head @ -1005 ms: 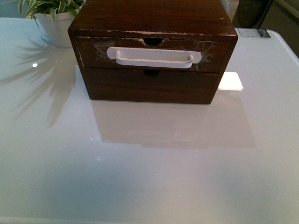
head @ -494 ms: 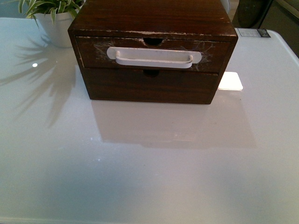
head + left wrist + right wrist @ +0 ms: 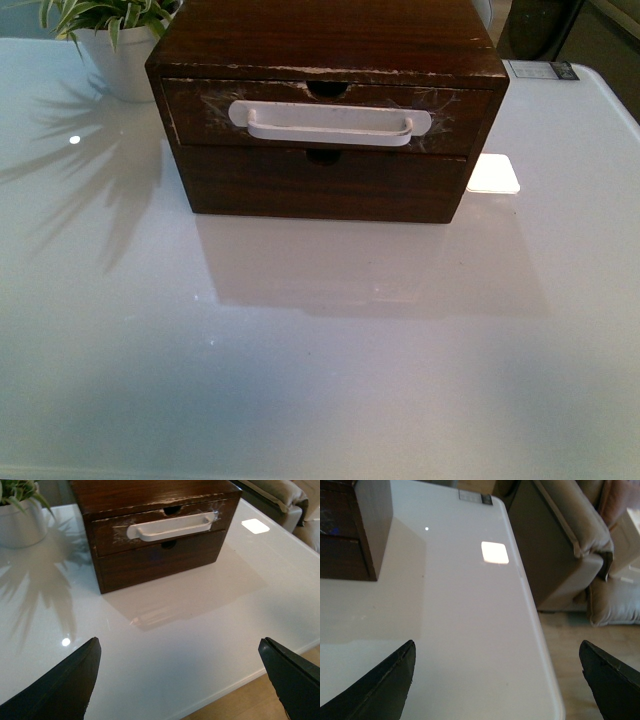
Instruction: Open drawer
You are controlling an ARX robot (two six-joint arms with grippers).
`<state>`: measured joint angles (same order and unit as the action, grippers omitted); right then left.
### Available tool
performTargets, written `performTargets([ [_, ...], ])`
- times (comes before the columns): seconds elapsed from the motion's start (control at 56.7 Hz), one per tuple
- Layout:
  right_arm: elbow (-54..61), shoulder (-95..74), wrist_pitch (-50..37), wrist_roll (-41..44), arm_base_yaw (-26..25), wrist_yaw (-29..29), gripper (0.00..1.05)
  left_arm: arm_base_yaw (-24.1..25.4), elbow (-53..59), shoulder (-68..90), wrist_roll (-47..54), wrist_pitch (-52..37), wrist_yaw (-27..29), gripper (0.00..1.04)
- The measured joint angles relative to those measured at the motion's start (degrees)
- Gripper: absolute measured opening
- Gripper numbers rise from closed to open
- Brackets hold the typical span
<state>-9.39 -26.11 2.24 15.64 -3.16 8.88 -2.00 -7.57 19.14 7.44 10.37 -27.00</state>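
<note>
A dark-brown wooden chest stands at the back middle of the white table. Its upper drawer (image 3: 200, 112) is shut, with a long white bar handle (image 3: 330, 123), whitish scratches and a half-round notch. Below it is a plain handle-less drawer front (image 3: 320, 185). The drawer also shows in the left wrist view (image 3: 115, 537), with its handle (image 3: 170, 526). My left gripper (image 3: 180, 652) is open and empty over the table's near edge, well short of the chest. My right gripper (image 3: 497, 655) is open and empty near the table's right edge; a corner of the chest (image 3: 370, 525) shows there. Neither gripper shows in the front view.
A white pot with a green plant (image 3: 115, 45) stands at the back left beside the chest. A bright light patch (image 3: 493, 173) lies on the table right of the chest. A sofa (image 3: 560, 535) stands past the table's right edge (image 3: 540, 625).
</note>
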Motion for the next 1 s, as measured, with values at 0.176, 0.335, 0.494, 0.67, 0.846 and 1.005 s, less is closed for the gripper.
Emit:
performTargets([
  [0.176, -4.44, -20.63, -18.78, 13.22, -4.09, -8.98, 0.96, -4.11, -0.42, 19.47, 7.85, -18.6, 0.0, 0.96],
  [0.335, -11.56, -40.28, -28.57, 21.88, -2.73, -13.09, 0.96, -7.45, -5.11, 40.44, 15.54, -34.77, -1.36, 0.96],
  [0.494, -19.04, -54.14, -30.88, 26.82, 3.04, -13.86, 0.96, -10.05, -11.08, 56.0, 20.17, -41.64, -0.28, 0.96],
  [0.67, -28.26, -68.46, -29.38, 35.71, 12.31, -14.38, 0.96, -12.74, -18.8, 71.71, 25.79, -48.41, 2.19, 0.96],
  [0.846, -34.84, -75.6, -27.23, 40.13, 16.33, -14.67, 0.96, -14.32, -23.12, 78.99, 34.75, -48.98, 1.92, 0.96],
  [1.005, -39.76, -80.24, -26.01, 43.69, 18.08, -14.67, 0.96, -14.73, -27.8, 83.67, 41.81, -46.71, 1.42, 0.96],
])
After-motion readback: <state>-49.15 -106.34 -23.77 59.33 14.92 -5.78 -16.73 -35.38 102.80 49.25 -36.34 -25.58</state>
